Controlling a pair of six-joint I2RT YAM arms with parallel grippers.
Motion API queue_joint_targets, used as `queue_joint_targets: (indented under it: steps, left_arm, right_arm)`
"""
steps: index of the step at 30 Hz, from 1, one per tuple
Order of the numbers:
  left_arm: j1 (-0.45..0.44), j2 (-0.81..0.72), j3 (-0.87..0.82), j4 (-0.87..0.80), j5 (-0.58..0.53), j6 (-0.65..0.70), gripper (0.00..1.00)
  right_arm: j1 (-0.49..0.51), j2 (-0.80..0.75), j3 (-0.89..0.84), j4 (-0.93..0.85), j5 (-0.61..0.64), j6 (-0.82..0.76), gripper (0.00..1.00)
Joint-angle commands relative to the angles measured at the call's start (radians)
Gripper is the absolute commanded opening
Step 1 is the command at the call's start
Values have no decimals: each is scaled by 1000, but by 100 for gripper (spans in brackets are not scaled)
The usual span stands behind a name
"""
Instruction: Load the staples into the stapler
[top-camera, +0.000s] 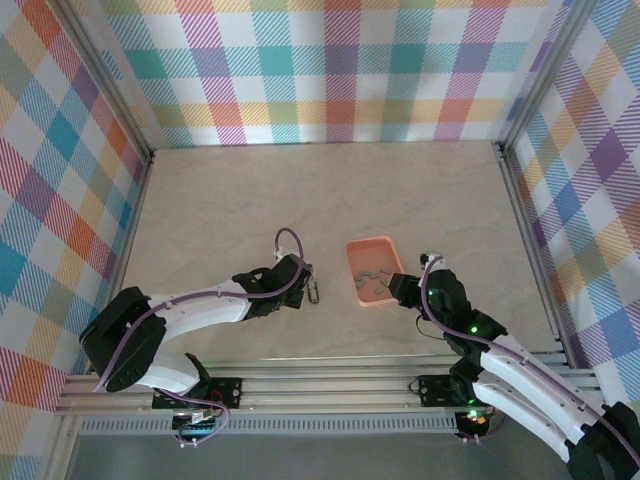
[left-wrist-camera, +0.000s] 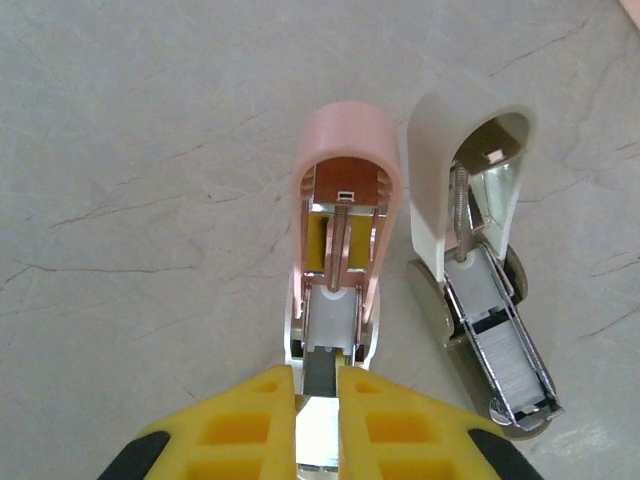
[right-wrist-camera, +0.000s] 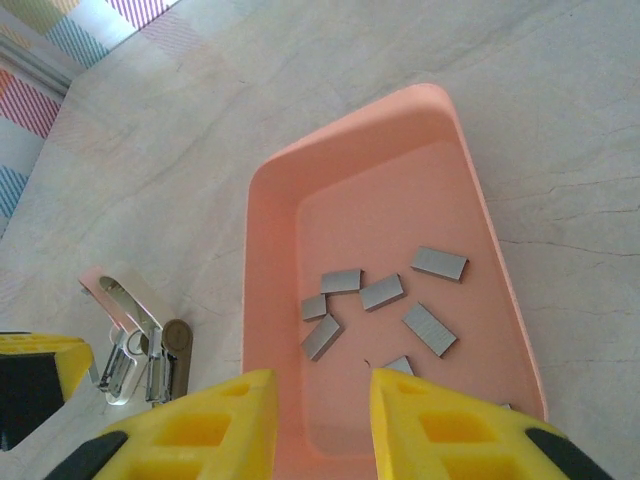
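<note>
Two mini staplers lie side by side with their lids swung up. The stapler (left-wrist-camera: 480, 300) on the right is grey metal with a whitish top, and a ribbed grey strip (left-wrist-camera: 510, 362) lies in its open channel. My left gripper (left-wrist-camera: 318, 400) is shut on the near end of the white-and-pink stapler (left-wrist-camera: 345, 200) beside it. The same pair of staplers (top-camera: 314, 290) sits at the left gripper's tip (top-camera: 302, 284) in the top view. Several loose staples (right-wrist-camera: 382, 292) lie in the salmon-orange tray (right-wrist-camera: 262, 300). My right gripper (right-wrist-camera: 322, 400) hovers open over the tray's near end, holding nothing.
The tray (top-camera: 385, 243) sits mid-table, right of the staplers (right-wrist-camera: 165, 362). Plaid walls and aluminium rails enclose the marbled tabletop (top-camera: 300, 200) on three sides. The left gripper's yellow finger (right-wrist-camera: 30, 365) shows at the edge of the right wrist view.
</note>
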Motion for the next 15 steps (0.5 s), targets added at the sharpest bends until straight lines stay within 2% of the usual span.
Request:
queue_joint_targets:
  steps: [1, 15]
  left_arm:
    - [7, 13, -18, 6, -1, 10, 14]
    - [7, 29, -25, 24, 14, 5, 13]
  right_arm:
    - [-2, -14, -11, -6, 12, 19, 31]
    - [-2, -22, -14, -13, 12, 25, 31]
